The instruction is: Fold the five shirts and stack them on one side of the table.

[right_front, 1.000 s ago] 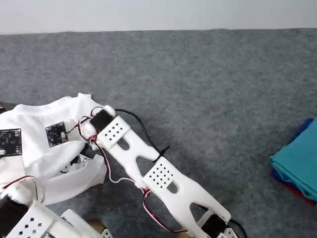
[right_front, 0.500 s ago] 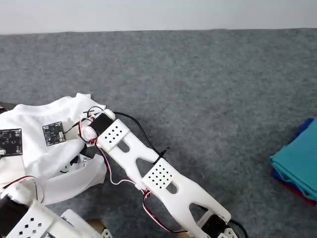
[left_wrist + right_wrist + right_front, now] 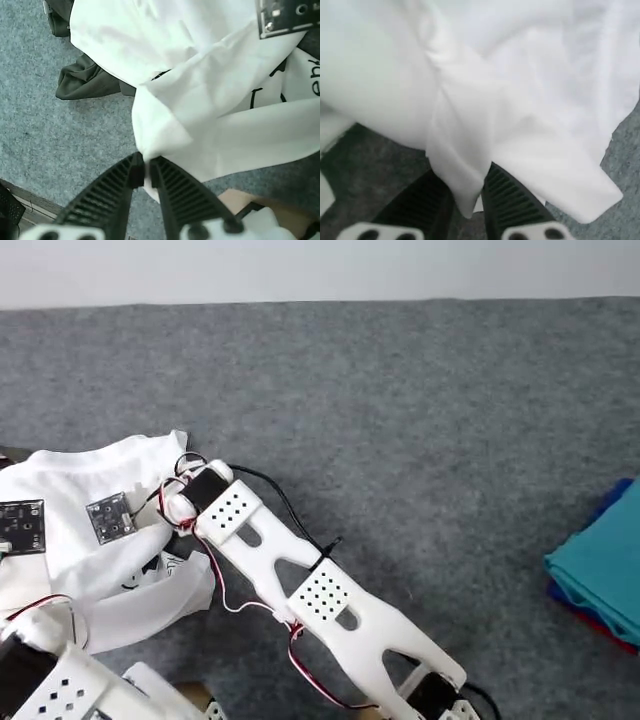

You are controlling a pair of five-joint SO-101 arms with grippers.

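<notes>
White shirt [image 3: 100,570]: crumpled, gripped at two spots.
Left gripper [image 3: 145,166]: clenched on its edge.
Right gripper [image 3: 466,181]: pinching a fold, possibly a sleeve.
Place: well apart from the folded stack [image 3: 600,565].
Step, as I judge: spreading it flat.
Next: draw your two holds apart evenly.

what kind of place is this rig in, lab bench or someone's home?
Probably a lab test bench: a grey fabric-covered table, a white perforated robot arm, and folded shirts stacked at one edge.
</notes>
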